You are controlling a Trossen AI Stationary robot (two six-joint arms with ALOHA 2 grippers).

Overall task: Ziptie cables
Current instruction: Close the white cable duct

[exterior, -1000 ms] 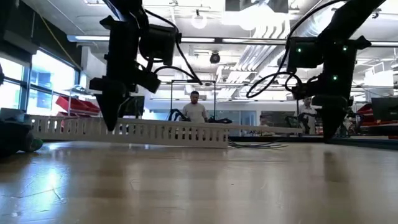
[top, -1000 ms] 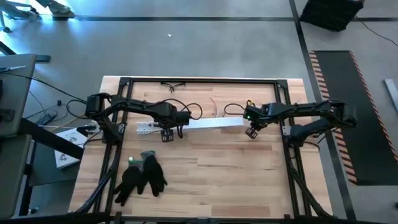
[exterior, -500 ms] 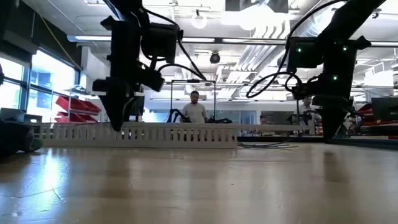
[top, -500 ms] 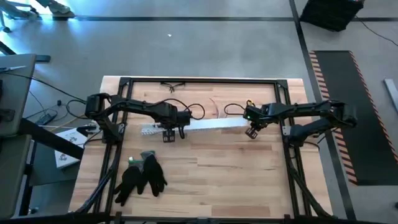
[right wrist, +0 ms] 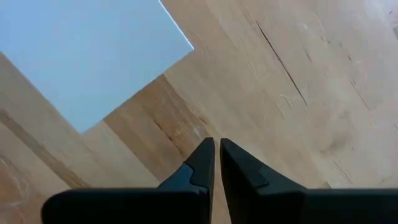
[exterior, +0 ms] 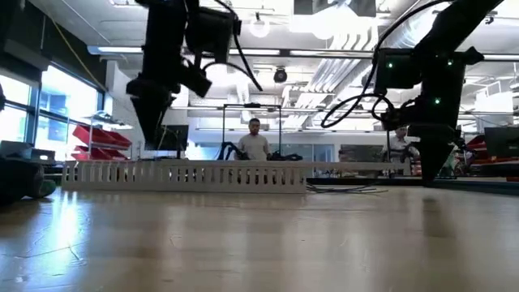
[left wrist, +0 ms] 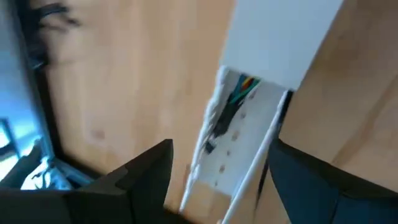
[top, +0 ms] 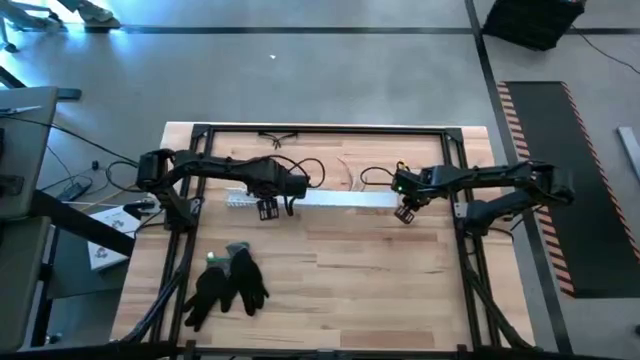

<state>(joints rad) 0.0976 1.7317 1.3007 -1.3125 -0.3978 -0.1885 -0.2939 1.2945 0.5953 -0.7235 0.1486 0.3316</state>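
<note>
- High view: the left gripper (top: pixel 267 208) has lifted off the long white slotted plastic channel (top: pixel 330 199), now lying straighter near the wooden table's (top: pixel 380 290) far edge.
- Low view: the channel rests flat, ready for tying.
- Left wrist view: fingers spread, released; thin green and dark cables (left wrist: pixel 235 102) sit inside the channel.
- Right wrist view: the right gripper (right wrist: pixel 216 155), clenched empty, waits beside the channel's end.

Grey concrete floor (top: pixel 330 75) surrounds the wooden table (top: pixel 380 270); a striped black mat (top: pixel 570 180) lies rightward. Beyond, bright windows (exterior: pixel 49 105), ceiling ducts (exterior: pixel 340 65), and a person (exterior: pixel 255 144).

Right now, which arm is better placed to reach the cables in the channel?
Left, probably. The left gripper hangs open over the channel's uncovered end, where cables show. The right gripper, shut, sits beside the covered end.
</note>
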